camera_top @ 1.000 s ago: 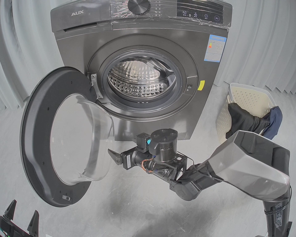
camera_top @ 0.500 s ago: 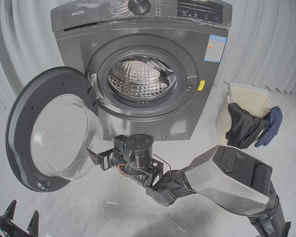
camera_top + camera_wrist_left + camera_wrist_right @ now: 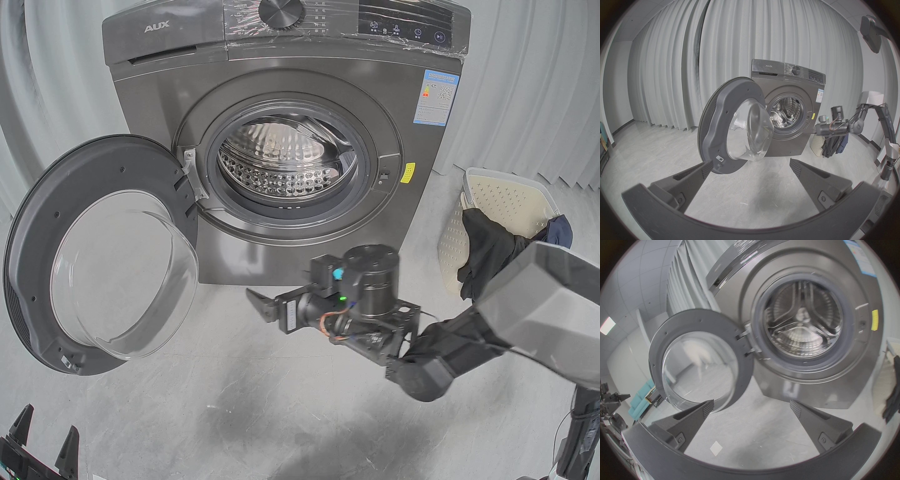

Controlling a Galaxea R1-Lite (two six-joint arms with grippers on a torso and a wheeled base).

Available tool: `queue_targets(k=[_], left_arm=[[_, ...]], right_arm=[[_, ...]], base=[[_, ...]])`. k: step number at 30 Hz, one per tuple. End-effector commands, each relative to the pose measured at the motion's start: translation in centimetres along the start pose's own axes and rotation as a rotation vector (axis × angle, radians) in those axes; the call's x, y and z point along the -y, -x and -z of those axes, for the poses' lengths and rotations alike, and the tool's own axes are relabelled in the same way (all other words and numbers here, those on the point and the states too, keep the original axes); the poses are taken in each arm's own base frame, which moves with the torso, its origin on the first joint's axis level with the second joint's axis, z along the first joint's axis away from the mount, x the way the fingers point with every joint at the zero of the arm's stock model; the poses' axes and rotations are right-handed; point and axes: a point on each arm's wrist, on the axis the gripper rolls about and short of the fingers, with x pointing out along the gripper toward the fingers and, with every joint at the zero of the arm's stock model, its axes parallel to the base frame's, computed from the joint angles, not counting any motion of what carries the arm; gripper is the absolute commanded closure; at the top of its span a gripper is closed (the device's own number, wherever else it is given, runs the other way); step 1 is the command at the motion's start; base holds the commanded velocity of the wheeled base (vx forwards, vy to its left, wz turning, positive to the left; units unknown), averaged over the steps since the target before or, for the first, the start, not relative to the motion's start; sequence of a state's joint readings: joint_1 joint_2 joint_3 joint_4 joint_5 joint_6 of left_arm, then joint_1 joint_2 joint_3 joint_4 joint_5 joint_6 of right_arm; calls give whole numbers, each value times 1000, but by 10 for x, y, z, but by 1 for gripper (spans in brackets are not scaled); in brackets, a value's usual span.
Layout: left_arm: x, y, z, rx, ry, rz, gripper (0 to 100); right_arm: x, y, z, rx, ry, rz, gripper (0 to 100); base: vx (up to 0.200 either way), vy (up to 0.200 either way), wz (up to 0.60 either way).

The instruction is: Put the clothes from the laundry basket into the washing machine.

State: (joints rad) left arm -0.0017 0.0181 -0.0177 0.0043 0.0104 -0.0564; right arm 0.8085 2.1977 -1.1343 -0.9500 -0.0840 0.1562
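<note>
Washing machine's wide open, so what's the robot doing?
The robot is getting ready to load laundry. The door of the washing machine hangs wide open, and no clothes show in the drum. The right gripper, open and holding nothing, hovers low in front of the machine. The left gripper is open too, on the robot's left. The dark clothes are draped over the laundry basket beside the machine, not yet picked up.

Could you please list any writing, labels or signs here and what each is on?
Brand lettering on the washing machine's drawer front: a short logo.
Blue label on its front: print too small to read.
Control panel symbols: too small to read.
Yellow sticker beside the drum: no readable text.
</note>
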Motion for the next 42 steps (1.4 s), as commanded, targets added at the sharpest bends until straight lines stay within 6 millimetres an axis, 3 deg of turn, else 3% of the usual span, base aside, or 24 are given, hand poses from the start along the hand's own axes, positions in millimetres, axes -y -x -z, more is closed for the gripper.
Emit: queue_targets(k=[1, 2, 3, 4, 5, 8, 11, 12, 14, 15, 18, 21, 22, 25, 28, 37, 42], left_arm=[[0, 0, 5, -4, 0, -1, 0], [0, 0, 5, -4, 0, -1, 0], [0, 0, 4, -3, 0, -1, 0], [0, 0, 4, -3, 0, -1, 0], [0, 0, 4, -3, 0, -1, 0], [0, 0, 4, -3, 0, -1, 0], [0, 0, 4, -3, 0, -1, 0], [0, 0, 4, -3, 0, -1, 0], [0, 0, 4, -3, 0, -1, 0], [0, 0, 4, -3, 0, -1, 0], [0, 0, 4, -3, 0, -1, 0], [0, 0, 4, -3, 0, -1, 0], [0, 0, 4, -3, 0, -1, 0], [0, 0, 4, -3, 0, -1, 0], [0, 0, 4, -4, 0, -1, 0], [0, 0, 4, -4, 0, -1, 0], [0, 0, 4, -5, 0, 1, 0]], right_arm=[[37, 132, -70, 128, 0, 99, 0], [37, 135, -71, 129, 0, 102, 0], [45, 159, -75, 144, 12, 132, 0], [45, 162, -75, 146, 14, 135, 0], [54, 183, -77, 157, 35, 173, 0], [72, 220, -77, 177, 81, 261, 0], [73, 244, -75, 197, 91, 283, 0], [72, 260, -72, 213, 90, 296, 0], [72, 267, -70, 217, 91, 303, 0], [75, 283, -65, 227, 90, 345, 0], [78, 301, -57, 238, 94, 391, 0], [78, 301, -57, 238, 94, 391, 0], [79, 324, -43, 245, 106, 456, 0], [78, 342, -33, 252, 136, 496, 0], [75, 364, -8, 218, 193, 553, 0], [56, 401, 12, 237, 213, 603, 0], [50, 409, 22, 230, 210, 606, 0]], base=[[0, 0, 0], [0, 0, 0], [0, 0, 0], [0, 0, 0], [0, 0, 0], [0, 0, 0], [0, 0, 0], [0, 0, 0], [0, 0, 0], [0, 0, 0], [0, 0, 0], [0, 0, 0], [0, 0, 0], [0, 0, 0], [0, 0, 0], [0, 0, 0], [0, 0, 0]])
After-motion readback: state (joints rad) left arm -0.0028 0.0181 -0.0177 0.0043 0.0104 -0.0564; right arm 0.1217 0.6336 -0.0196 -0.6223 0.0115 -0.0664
